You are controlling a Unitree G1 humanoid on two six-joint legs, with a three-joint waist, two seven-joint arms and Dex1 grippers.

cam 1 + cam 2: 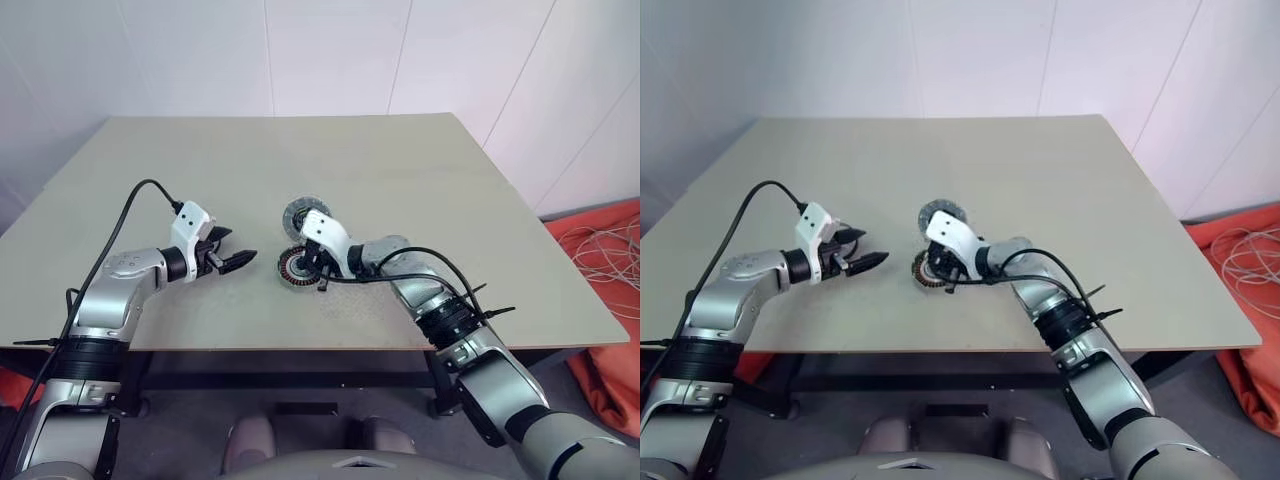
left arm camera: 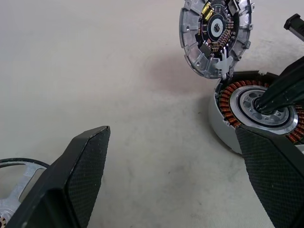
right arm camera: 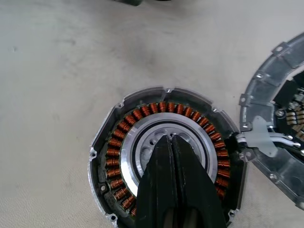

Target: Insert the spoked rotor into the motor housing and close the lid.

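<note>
On the table point(image 1: 400, 180): motor housing point(image 3: 164, 107), open side up, copper windings bare. Touching its far rim, joined by pale wires: lid point(image 2: 214, 35), tilted up on edge, inner face showing. Down in the housing's silvery middle: right claw point(image 3: 171, 138), clenched, gripping nothing. Apart to the left: left claw point(image 1: 238, 247), spread wide, empty. Close beside one of its fingers, on the side away from the housing: spoked rotor point(image 2: 12, 197), lying flat. Nearer the left arm, so probably its to fetch and carry rightward.
</note>
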